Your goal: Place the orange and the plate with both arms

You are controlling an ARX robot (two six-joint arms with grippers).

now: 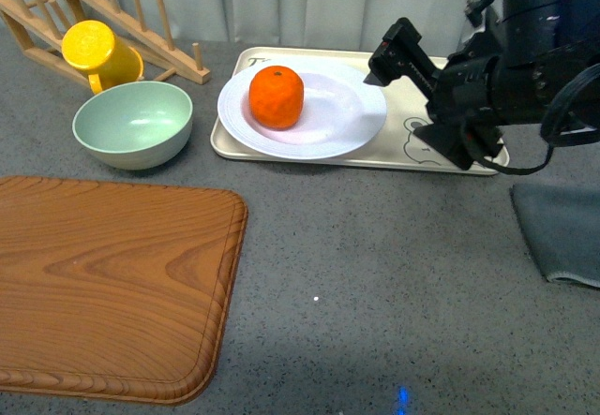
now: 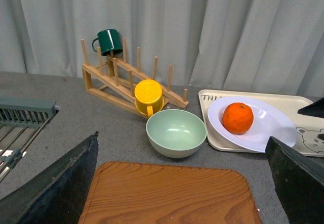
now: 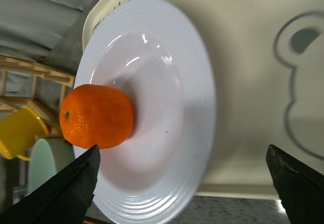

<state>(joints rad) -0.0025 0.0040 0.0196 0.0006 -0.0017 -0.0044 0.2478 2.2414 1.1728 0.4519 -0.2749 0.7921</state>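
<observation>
My left gripper (image 2: 182, 183) hangs wide open and empty above the wooden board (image 1: 103, 284); only its wrist view catches the whole green mug (image 2: 109, 41). The orange (image 1: 276, 96) sits on the plate (image 1: 342, 115) in the bear tray (image 1: 441, 157). My right gripper (image 3: 182, 183) hovers spread, holding nothing.

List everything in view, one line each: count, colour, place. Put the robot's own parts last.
orange: one, bright orange, on the plate
plate: one, white, on the tray
tray: one, beige with bear drawing, back centre of table
bowl: one, pale green, left of tray
yellow cup: one, on the rack
green mug: one, atop the rack
rack: one, wooden, far left
cutting board: one, wooden, near left
cloth: one, grey, right edge
right gripper: black, open, beside the plate
left gripper: open, above the board
</observation>
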